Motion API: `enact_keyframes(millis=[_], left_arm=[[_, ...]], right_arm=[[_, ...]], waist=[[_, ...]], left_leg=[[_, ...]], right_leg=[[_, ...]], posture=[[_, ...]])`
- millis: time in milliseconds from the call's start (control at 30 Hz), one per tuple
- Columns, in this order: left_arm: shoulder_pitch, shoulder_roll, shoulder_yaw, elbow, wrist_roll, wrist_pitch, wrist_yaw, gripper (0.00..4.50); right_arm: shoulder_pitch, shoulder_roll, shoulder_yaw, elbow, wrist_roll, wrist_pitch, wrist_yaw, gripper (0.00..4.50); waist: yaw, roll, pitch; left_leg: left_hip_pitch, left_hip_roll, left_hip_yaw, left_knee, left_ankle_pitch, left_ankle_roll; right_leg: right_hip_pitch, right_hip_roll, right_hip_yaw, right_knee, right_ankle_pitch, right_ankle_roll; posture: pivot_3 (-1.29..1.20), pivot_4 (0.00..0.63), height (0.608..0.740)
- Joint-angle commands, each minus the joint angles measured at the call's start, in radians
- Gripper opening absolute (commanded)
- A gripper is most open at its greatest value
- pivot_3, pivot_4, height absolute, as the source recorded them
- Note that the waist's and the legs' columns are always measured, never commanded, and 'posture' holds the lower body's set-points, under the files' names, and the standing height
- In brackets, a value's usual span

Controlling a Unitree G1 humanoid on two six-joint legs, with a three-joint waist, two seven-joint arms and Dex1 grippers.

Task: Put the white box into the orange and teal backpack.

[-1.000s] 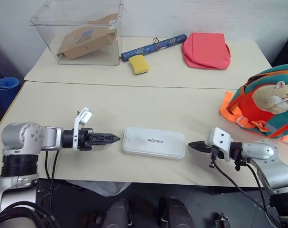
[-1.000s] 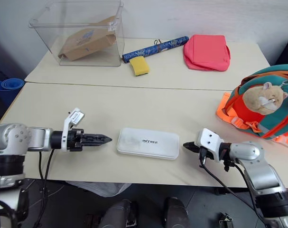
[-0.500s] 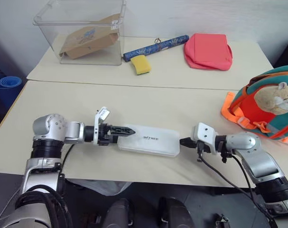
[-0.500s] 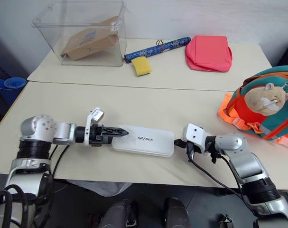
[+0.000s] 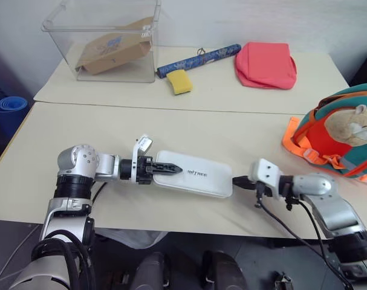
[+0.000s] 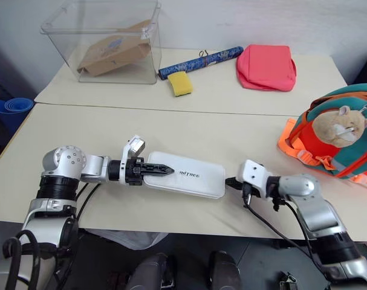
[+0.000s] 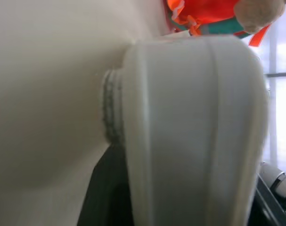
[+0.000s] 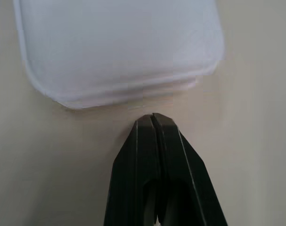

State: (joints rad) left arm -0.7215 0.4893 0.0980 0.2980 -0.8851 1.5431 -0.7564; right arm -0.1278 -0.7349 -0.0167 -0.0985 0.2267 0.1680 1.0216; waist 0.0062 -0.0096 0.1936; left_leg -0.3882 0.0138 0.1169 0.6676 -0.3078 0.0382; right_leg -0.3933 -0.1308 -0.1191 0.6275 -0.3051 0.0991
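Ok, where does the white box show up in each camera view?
Left eye view: the white box lies low centre on the near table.
Right eye view: low centre, slightly further left.
Left wrist view: its end, close up.
Right wrist view: its end.
Shared landmark: the orange and teal backpack.

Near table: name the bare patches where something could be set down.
Bare: the near table left of the white box, and the stretch between the box and the orange and teal backpack. Crowded: the far table's row, clear bin to red bag.
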Motion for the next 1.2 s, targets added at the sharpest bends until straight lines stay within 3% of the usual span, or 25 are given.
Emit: enact_keyframes(millis=[33, 100, 167, 367, 400, 600, 767, 867, 1000, 1200], left_arm=[[0.093, 0.047, -0.025, -0.219, 0.008, -0.226, -0.161, 1.22], [0.187, 0.016, -0.005, -0.334, 0.078, -0.56, -0.297, 1.22], [0.215, -0.011, 0.029, -0.352, 0.082, -0.666, -0.316, 1.22], [0.268, 0.044, -0.094, -0.384, 0.236, -0.956, -0.479, 1.22], [0.271, 0.047, -0.109, -0.385, 0.254, -0.982, -0.491, 1.22], [0.287, 0.043, -0.16, -0.404, 0.284, -1.041, -0.518, 1.22], [0.294, 0.05, -0.163, -0.413, 0.28, -1.041, -0.517, 1.22], [0.3, 0.053, -0.15, -0.415, 0.277, -1.042, -0.505, 1.22], [0.296, 0.061, -0.111, -0.415, 0.254, -1.015, -0.473, 1.22], [0.319, 0.082, -0.03, -0.4, 0.226, -0.984, -0.429, 1.22]], right_arm=[[0.155, -0.002, -0.208, -0.126, 0.125, 0.026, -0.035, 0.93], [0.298, 0.021, -0.339, -0.194, 0.208, 0.057, -0.04, 1.6], [0.415, 0.042, -0.452, -0.234, 0.263, 0.073, -0.051, 2.25], [0.608, 0.095, -0.742, -0.176, 0.338, 0.056, -0.096, 4.43], [0.615, 0.097, -0.784, -0.148, 0.349, 0.051, -0.103, 4.47], [0.484, -0.02, -0.857, 0.113, 0.316, -0.02, -0.108, 4.47], [0.257, -0.114, -0.776, 0.319, 0.29, -0.043, -0.107, 4.47], [0.075, -0.135, -0.66, 0.407, 0.294, -0.022, -0.06, 4.47], [-0.115, -0.109, -0.542, 0.47, 0.293, -0.021, -0.022, 3.57], [-0.192, -0.006, -0.44, 0.413, 0.296, -0.051, -0.029, 1.43]], waist=[[-0.001, 0.0, 0.0], [0.001, 0.001, 0.0], [0.012, 0.0, 0.0], [0.017, 0.002, -0.001], [0.017, 0.002, -0.001], [0.007, 0.002, -0.001], [-0.007, 0.002, -0.001], [-0.013, 0.002, -0.001], [-0.013, 0.003, 0.0], [-0.006, 0.003, 0.0]], left_leg=[[0.0, 0.0, 0.0, 0.0, 0.0, 0.0], [0.0, 0.0, 0.001, 0.0, 0.0, 0.0], [0.001, 0.001, 0.001, -0.001, -0.001, -0.001], [0.005, 0.001, 0.005, -0.002, -0.002, -0.003], [0.005, 0.001, 0.005, -0.002, -0.002, -0.002], [0.004, 0.002, 0.006, -0.002, -0.002, 0.0], [0.005, 0.002, 0.006, -0.002, -0.001, 0.001], [0.004, 0.002, 0.005, -0.001, -0.001, 0.001], [0.004, 0.002, 0.006, 0.0, 0.0, 0.002], [0.002, 0.002, 0.003, 0.0, 0.001, 0.002]], right_leg=[[0.0, 0.0, 0.0, 0.0, 0.0, 0.0], [0.0, 0.0, 0.001, 0.0, 0.0, 0.0], [0.001, -0.001, 0.001, -0.003, 0.0, 0.0], [0.002, -0.001, 0.006, -0.006, 0.0, 0.0], [0.001, -0.001, 0.006, -0.006, 0.0, 0.0], [0.001, -0.002, 0.007, -0.006, 0.0, 0.0], [0.001, -0.002, 0.006, -0.004, 0.0, 0.0], [0.0, -0.001, 0.006, -0.004, 0.0, 0.0], [0.0, -0.002, 0.006, -0.002, 0.0, 0.0], [0.0, -0.002, 0.003, -0.001, 0.0, 0.0]], posture=[[0.0, 0.15, 0.74], [0.0, 0.15, 0.74], [0.0, 0.15, 0.74], [0.0, 0.15, 0.74], [0.0, 0.15, 0.74], [0.0, 0.15, 0.74], [0.0, 0.15, 0.74], [0.0, 0.15, 0.74], [0.0, 0.15, 0.74], [0.0, 0.15, 0.74]])
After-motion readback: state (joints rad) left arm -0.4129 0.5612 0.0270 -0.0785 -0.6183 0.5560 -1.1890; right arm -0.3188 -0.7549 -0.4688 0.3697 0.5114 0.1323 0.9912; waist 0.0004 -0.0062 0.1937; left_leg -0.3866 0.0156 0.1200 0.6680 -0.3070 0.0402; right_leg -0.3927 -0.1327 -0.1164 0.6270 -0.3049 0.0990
